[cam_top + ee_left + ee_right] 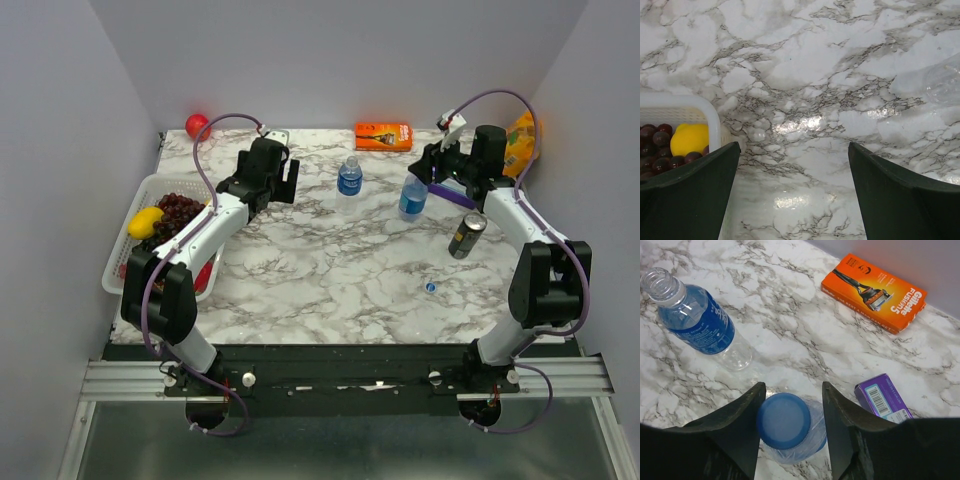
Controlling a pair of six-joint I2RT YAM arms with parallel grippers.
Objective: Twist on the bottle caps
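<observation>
A clear bottle (413,197) with a blue label stands at the back right, a blue cap (784,420) sitting on its neck. My right gripper (793,387) straddles that cap: the left finger touches it, the right finger stands off with a gap, so it is open. A second bottle (697,320) stands to the left at mid table (349,177), its neck uncapped. Another small blue cap (430,287) lies loose on the marble near the front right. Open and with nothing in it, my left gripper (793,146) hovers over bare marble at the back left (288,182).
A white basket (128,250) with grapes and a lemon sits at the left edge. A dark can (467,235) stands by the right arm. An orange razor box (383,136), a purple box (883,399), a yellow bag (520,140) and a red ball (196,125) line the back.
</observation>
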